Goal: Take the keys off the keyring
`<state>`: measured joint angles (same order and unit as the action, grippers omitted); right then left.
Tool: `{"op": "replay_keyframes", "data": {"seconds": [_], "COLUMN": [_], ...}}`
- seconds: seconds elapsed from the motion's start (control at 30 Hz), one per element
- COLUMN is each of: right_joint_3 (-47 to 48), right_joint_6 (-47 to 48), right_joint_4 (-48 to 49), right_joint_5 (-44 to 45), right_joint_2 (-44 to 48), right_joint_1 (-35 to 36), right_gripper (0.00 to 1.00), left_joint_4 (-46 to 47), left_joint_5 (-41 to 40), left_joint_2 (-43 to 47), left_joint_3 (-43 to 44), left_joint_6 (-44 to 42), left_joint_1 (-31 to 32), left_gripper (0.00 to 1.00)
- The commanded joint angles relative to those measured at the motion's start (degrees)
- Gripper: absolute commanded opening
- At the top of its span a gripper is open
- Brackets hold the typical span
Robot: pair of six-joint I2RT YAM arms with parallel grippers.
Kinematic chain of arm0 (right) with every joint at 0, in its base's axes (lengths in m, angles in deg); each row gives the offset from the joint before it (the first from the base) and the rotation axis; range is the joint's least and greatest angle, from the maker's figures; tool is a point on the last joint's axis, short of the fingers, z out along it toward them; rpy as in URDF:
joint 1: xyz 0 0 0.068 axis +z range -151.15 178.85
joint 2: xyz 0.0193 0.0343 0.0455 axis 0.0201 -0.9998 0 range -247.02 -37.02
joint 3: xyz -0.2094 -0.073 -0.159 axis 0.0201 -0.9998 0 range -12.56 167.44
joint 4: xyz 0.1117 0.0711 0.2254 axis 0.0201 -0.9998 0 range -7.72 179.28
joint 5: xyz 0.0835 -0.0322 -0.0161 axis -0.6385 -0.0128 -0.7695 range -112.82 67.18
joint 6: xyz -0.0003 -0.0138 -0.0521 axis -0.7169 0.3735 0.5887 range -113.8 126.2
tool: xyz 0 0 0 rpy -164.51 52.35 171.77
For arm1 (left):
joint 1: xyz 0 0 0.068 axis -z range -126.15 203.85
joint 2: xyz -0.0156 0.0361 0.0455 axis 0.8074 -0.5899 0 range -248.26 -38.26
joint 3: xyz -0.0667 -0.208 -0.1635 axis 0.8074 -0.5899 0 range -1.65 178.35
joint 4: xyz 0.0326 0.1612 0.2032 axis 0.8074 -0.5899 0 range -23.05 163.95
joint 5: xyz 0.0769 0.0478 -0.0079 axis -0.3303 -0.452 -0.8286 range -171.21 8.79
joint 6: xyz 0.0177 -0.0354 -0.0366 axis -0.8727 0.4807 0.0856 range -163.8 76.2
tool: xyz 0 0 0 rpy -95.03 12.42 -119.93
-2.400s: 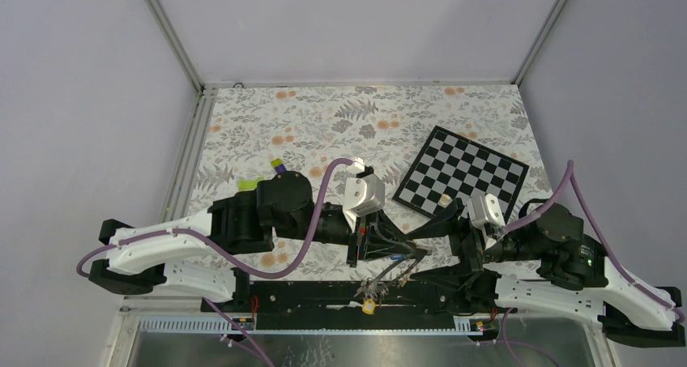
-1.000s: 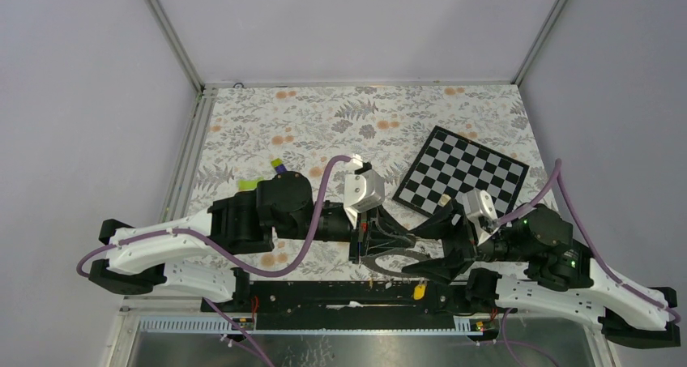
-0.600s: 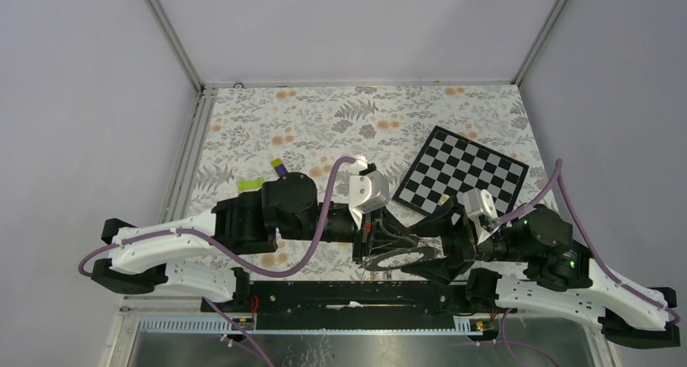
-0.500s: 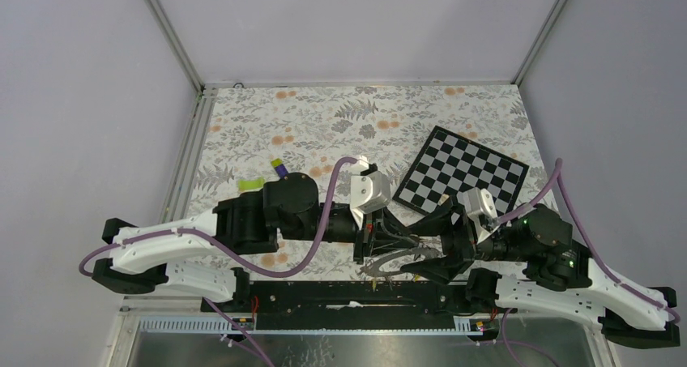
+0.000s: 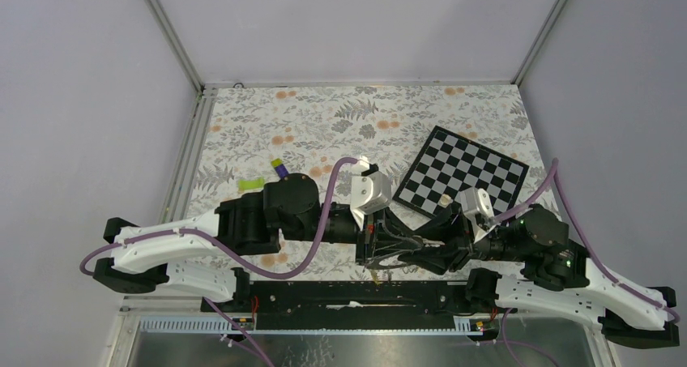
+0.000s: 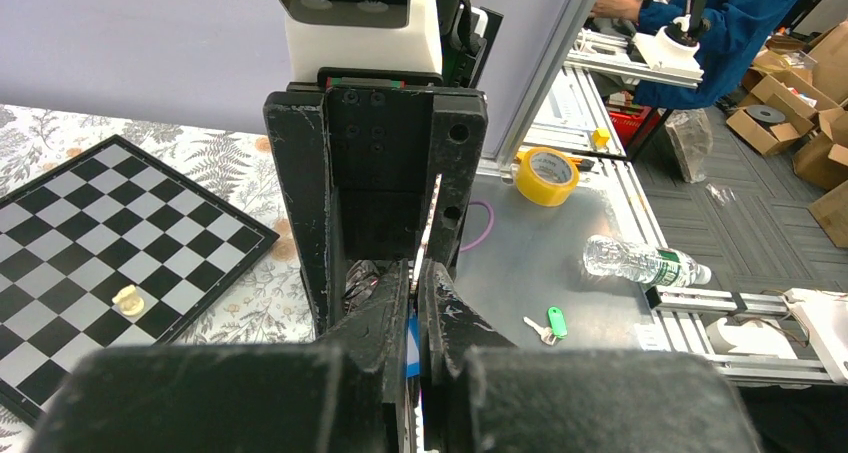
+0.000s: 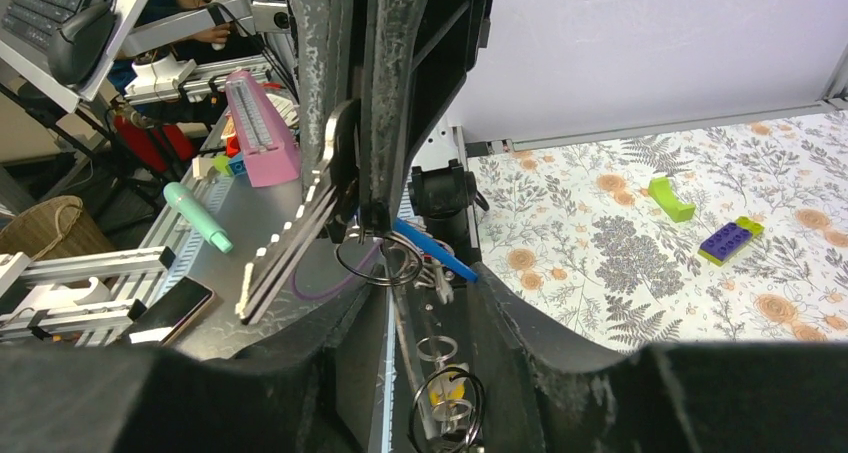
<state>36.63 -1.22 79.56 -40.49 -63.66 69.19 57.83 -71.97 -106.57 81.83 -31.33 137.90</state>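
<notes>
My left gripper [image 5: 374,249] is shut on the keyring [image 5: 387,263] above the table's near edge. In the right wrist view the keyring [image 7: 338,148] shows edge-on as a flat grey plate clamped in the left fingers [image 7: 385,93]. Small wire rings [image 7: 385,258], a blue key [image 7: 437,253] and silver keys [image 7: 437,283] hang under it. My right gripper [image 5: 409,260] stands open around this bunch, its fingers either side [image 7: 430,278]. Lower down sits a yellow key [image 7: 447,393] with dark rings. In the left wrist view a blue sliver [image 6: 413,333] shows between the shut left gripper [image 6: 415,273].
A checkerboard [image 5: 462,171] with a small pale piece [image 5: 445,198] lies at the right. A green block [image 5: 249,184] and a purple-and-green block [image 5: 280,168] lie to the left. A black rail [image 5: 324,290] runs along the near edge. A green-tagged key [image 6: 555,322] lies beyond it.
My right gripper has barely moved beside the left gripper and its jaws have narrowed around the hanging keys. The left arm has shifted slightly right, still holding the keyring.
</notes>
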Motion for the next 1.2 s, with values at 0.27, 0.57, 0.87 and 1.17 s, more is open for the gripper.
{"op": "replay_keyframes", "data": {"seconds": [0.27, 0.57, 0.87, 1.17], "right_joint_3": [0.5, 0.9, 1.04, 0.73], "right_joint_6": [-1.19, -0.94, -0.98, -1.06], "right_joint_4": [6.76, 6.21, 7.04, 8.29], "right_joint_5": [-2.1, -1.45, -1.12, -0.95], "right_joint_2": [2.95, 3.47, 3.77, 3.48], "right_joint_1": [0.1, 0.05, 0.05, 0.05], "right_gripper": [0.54, 0.63, 0.65, 0.64], "left_joint_4": [3.32, 2.89, 2.51, 2.1], "left_joint_5": [-2.59, -3.21, -4.05, -4.04], "left_joint_2": [1.03, 0.21, -0.86, -2.09], "left_joint_3": [0.44, 0.66, 1.02, 1.49], "left_joint_6": [-0.52, -0.39, -0.08, -0.16], "left_joint_1": [-0.38, -0.38, -0.38, -0.38], "left_gripper": [0.0, 0.0, 0.0, 0.0]}}
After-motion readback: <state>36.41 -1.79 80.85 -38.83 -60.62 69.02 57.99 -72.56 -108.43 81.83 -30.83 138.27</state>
